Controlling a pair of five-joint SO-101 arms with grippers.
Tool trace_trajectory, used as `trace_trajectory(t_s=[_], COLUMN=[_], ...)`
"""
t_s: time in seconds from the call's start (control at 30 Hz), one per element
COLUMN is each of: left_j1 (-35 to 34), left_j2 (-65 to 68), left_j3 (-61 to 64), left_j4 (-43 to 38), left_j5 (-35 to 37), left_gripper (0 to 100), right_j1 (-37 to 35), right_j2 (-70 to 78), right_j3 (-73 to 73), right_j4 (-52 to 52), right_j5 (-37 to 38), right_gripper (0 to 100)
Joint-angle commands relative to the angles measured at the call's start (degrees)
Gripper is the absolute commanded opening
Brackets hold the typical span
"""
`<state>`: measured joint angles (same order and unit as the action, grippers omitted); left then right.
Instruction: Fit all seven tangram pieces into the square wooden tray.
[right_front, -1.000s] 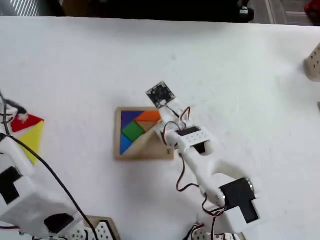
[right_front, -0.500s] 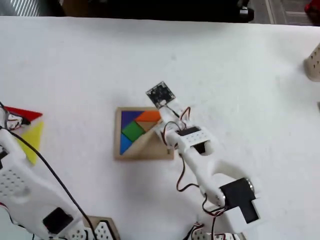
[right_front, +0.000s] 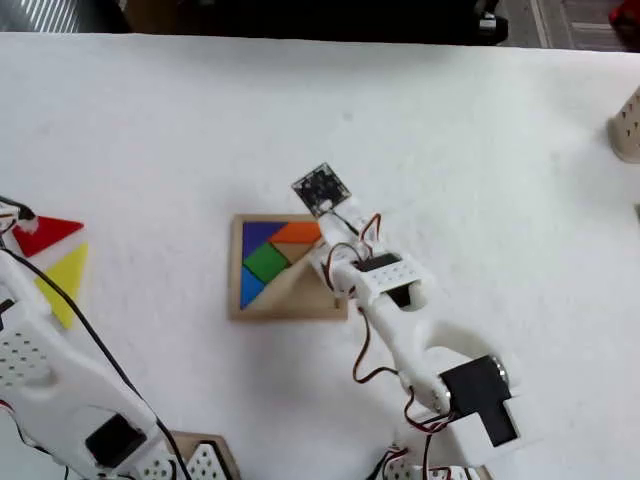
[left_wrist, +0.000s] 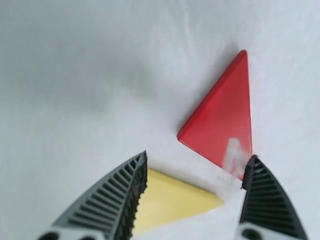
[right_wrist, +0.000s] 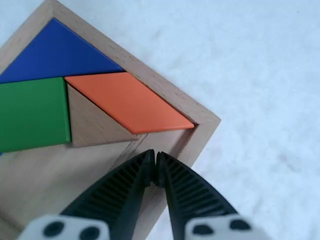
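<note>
The square wooden tray (right_front: 236, 305) lies mid-table and holds a blue triangle (right_wrist: 55, 52), an orange parallelogram (right_wrist: 127, 102), a green square (right_wrist: 32, 115) and a light blue piece (right_front: 250, 289). Between green and orange sits a wood-coloured triangle (right_wrist: 92, 125). My right gripper (right_wrist: 155, 156) hangs shut and empty over the tray's bare floor near the orange piece, also seen from above (right_front: 326, 256). A red triangle (right_front: 45, 234) and a yellow triangle (right_front: 62, 280) lie on the cloth at the far left. My left gripper (left_wrist: 197, 160) is open above them, one finger by the red triangle (left_wrist: 222, 125), the yellow one (left_wrist: 170, 200) between its fingers.
The left arm (right_front: 40, 360) runs along the table's left edge with a black cable. A pale pegged block (right_front: 627, 128) stands at the far right edge. A wooden object (right_front: 205, 455) sits by the arm bases in front. White cloth covers the table.
The left arm has shifted slightly toward the table's left edge, uncovering more of the red triangle. The right arm and the tray have not moved.
</note>
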<state>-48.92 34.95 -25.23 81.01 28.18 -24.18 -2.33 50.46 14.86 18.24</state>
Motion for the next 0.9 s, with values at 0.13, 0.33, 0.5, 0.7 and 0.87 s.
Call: trace_trajectory(t_s=[0.13,0.33,0.5,0.7,0.87], left_j1=[1.2,4.0,4.0,3.7,3.7], left_j2=[-0.3,-0.4,-0.5,-0.4,0.0], left_j3=[0.4,5.8,6.4,6.4,6.9], left_j4=[0.7,-4.6,-8.4,-10.5,-11.1], left_j5=[11.5,13.3,13.0,11.8,12.1], left_gripper=[31,31,31,33,38], right_j1=[0.3,0.3,0.3,0.3,0.3], right_j2=[-0.1,-0.1,-0.1,-0.1,-0.1], right_j3=[-2.4,-2.4,-2.4,-2.4,-2.4], right_j4=[0.2,0.2,0.2,0.2,0.2], right_j5=[0.8,0.8,0.8,0.8,0.8], right_gripper=[1.7,1.7,1.7,1.7,1.7])
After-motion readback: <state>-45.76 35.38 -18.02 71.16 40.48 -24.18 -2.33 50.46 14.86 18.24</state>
